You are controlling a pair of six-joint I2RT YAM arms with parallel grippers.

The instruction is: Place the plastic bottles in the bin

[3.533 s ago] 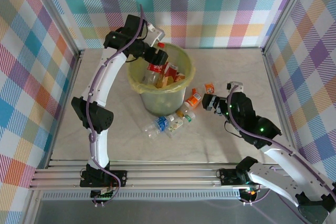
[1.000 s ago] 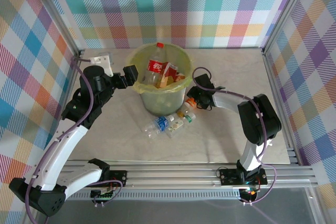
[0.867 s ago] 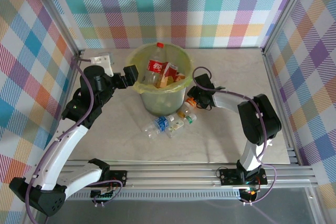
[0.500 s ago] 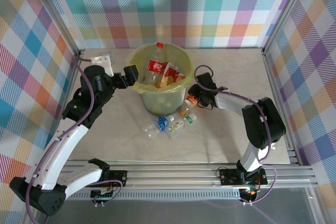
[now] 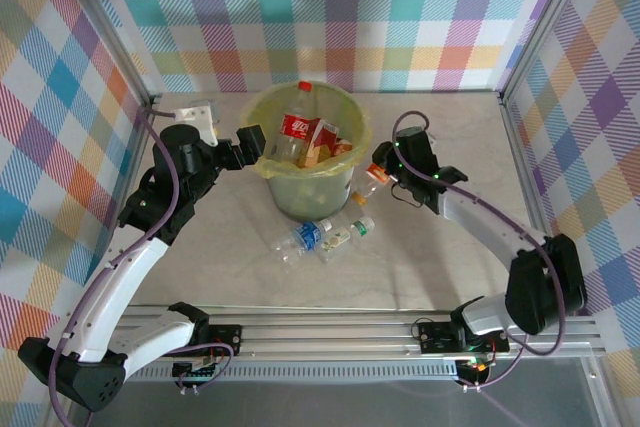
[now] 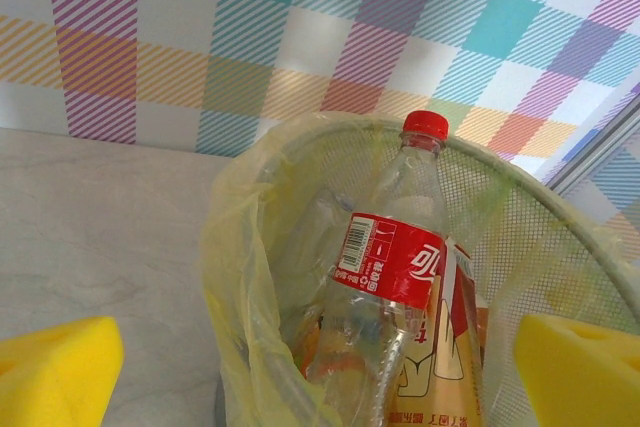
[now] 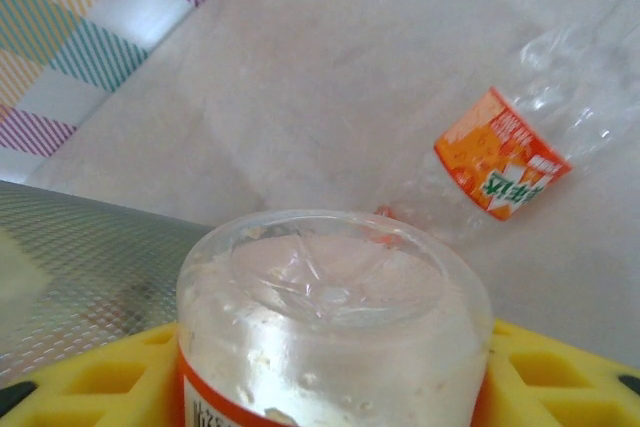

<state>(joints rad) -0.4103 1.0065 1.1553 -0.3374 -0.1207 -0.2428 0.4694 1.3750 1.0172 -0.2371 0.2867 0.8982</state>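
Observation:
The pale green bin (image 5: 300, 197) with its yellow-green bag stands at mid-table, holding a red-labelled bottle (image 5: 295, 127) and other bottles. My right gripper (image 5: 384, 169), just right of the bin's rim, is shut on an orange-labelled bottle (image 5: 371, 182) held off the table. In the right wrist view that bottle (image 7: 335, 297) points its clear base at the camera between the yellow pads (image 7: 90, 377). My left gripper (image 5: 246, 144) stands open at the bin's left rim. Its wrist view looks into the bin (image 6: 235, 267) at the red-capped bottle (image 6: 395, 259).
Two bottles (image 5: 305, 238) (image 5: 338, 239) (image 5: 361, 224) lie on the table in front of the bin. Another orange-labelled bottle (image 7: 500, 167) lies on the table below my right gripper, with the bin's mesh wall (image 7: 60, 267) to its left. Checked walls enclose the table.
My right gripper has closed on the orange-labelled bottle beside the bin and lifted it up and to the right, its arm stretching out. The left arm has held still over the last second.

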